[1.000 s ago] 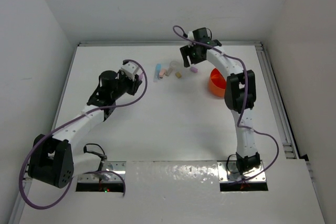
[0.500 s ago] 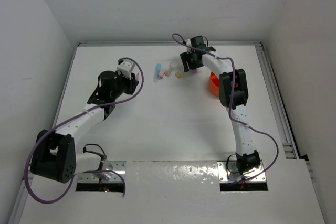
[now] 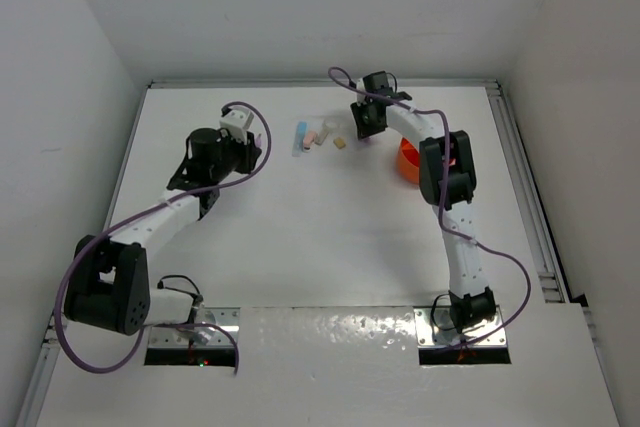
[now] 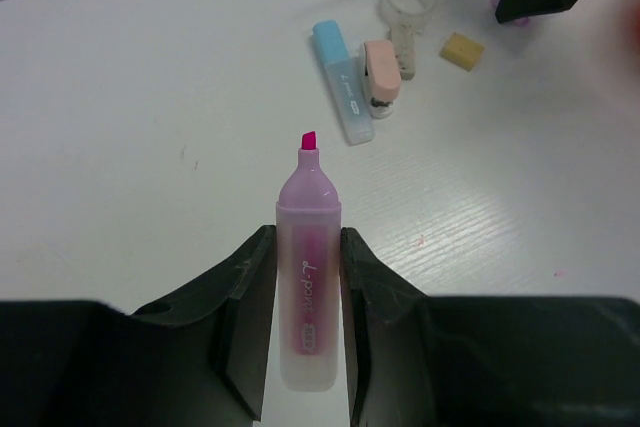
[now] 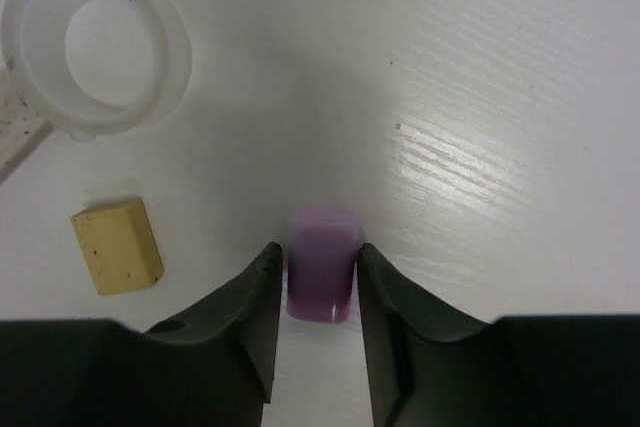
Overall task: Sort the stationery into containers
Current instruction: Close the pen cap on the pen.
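From above, the orange tub (image 3: 409, 171) sat on the worktop (image 3: 300, 237) at 3 o'clock from the loose pieces, with the right pincer (image 3: 368, 129) low between them.

At the left wrist, the left pincer (image 4: 308, 242) was clamped on a pink marker (image 4: 308, 297), its bare tip pointing to 12. A blue piece (image 4: 342, 97) lay at 1 o'clock.

At the right wrist, both fingers were closing on a lilac piece (image 5: 322, 277) standing on the worktop. A tan block (image 5: 117, 245) lay at 9 o'clock and a clear ring (image 5: 160, 17) at 11.

Small print on pink highlighter (image 4: 308, 287) barrel and blue highlighter (image 4: 342, 97): illegible.
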Controlling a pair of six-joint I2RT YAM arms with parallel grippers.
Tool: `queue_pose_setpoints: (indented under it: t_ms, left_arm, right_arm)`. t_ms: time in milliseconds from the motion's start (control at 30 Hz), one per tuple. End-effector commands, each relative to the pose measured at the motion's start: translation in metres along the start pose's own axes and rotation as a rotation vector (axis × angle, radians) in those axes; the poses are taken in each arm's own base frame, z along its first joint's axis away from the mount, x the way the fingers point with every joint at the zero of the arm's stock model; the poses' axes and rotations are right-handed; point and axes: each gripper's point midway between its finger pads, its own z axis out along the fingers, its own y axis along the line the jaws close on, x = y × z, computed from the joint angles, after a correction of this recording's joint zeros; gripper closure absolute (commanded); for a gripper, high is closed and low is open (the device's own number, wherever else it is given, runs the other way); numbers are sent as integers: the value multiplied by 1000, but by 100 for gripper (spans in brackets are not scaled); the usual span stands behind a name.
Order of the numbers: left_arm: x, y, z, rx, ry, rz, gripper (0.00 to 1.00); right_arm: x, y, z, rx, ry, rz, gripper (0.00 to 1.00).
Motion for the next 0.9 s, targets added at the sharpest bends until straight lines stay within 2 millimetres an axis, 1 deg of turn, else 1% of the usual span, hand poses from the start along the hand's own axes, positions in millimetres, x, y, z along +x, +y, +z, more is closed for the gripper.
queue_pose_setpoints:
  t_ms: [0, 67, 100, 133, 167, 200, 233, 267, 300, 333, 367, 400, 433, 467, 500, 533, 567, 600, 633, 667, 700, 733, 767, 800, 833, 867]
  left_arm:
    - [-31, 5, 1, -6, -86, 15, 100]
    - [-32, 0, 1, 21, -91, 28, 100]
    - [-35, -1, 2, 33, -107, 47, 100]
    - [-36, -8, 2, 72, -115, 59, 100]
    - [-37, -14, 2, 103, -124, 72, 100]
    - [-42, -18, 2, 129, -152, 109, 100]
    - [-43, -30, 0, 199, -164, 129, 100]
    - [-45, -36, 0, 235, -181, 148, 100]
    - [-52, -41, 0, 264, -215, 176, 100]
    - [-55, -54, -3, 334, -236, 191, 100]
    - [-59, -60, -4, 369, -255, 200, 100]
    - [-66, -66, -3, 401, -286, 206, 100]
    - [-72, -77, -7, 464, -310, 213, 100]
    - [-78, -83, -8, 495, -328, 212, 100]
    - [-86, -88, -8, 522, -352, 202, 100]
    - [-95, -99, -13, 578, -380, 211, 100]
    - [-106, -108, -18, 619, -418, 208, 100]
    - [-111, -108, -19, 622, -434, 200, 100]
    - [-118, -117, -24, 661, -456, 202, 100]
    - [-128, -123, -30, 684, -495, 209, 100]
    - [-132, -129, -33, 709, -507, 193, 100]
    - [-138, -140, -40, 745, -529, 202, 100]
    - [-146, -146, -46, 767, -561, 185, 100]
    - [-151, -151, -49, 780, -582, 179, 100]
    - [-156, -161, -54, 803, -603, 173, 100]
    - [-161, -166, -59, 821, -615, 139, 100]
  right_arm:
    - [-15, -4, -22, 25, -30, 0, 74]
    - [-17, -2, -24, 22, -38, 6, 86]
    - [-19, -1, -25, 16, -43, 7, 92]
    - [-25, 1, -31, 8, -59, 9, 100]
    - [-31, 6, -36, -21, -76, 7, 100]
    - [-35, 9, -41, -39, -88, 6, 100]
    - [-42, 13, -48, -63, -112, 0, 100]
    - [-58, 21, -67, -101, -162, -9, 100]
    - [-68, 25, -80, -119, -198, -7, 100]
    - [-73, 28, -89, -138, -230, -4, 100]
    - [-97, 33, -127, -158, -319, -11, 100]
    - [-106, 44, -147, -214, -370, -14, 100]
    - [-109, 49, -157, -243, -424, -19, 100]
    - [-119, 54, -177, -261, -485, -28, 100]
    - [-147, 67, -229, -311, -636, -59, 100]
    - [-140, 74, -238, -343, -660, -66, 100]
    - [-151, 87, -280, -393, -766, -111, 100]
    - [-162, 94, -309, -413, -844, -143, 100]
    - [-159, 101, -320, -435, -871, -159, 100]
    - [-161, 112, -337, -462, -912, -187, 100]
    - [-169, 120, -371, -482, -1008, -223, 100]
    - [-163, 135, -379, -536, -1027, -251, 100]
    - [-163, 143, -391, -568, -1061, -270, 100]
    - [-168, 151, -410, -603, -1131, -285, 100]
    - [-161, 165, -418, -658, -1147, -308, 100]
    - [-159, 173, -425, -688, -1171, -322, 100]
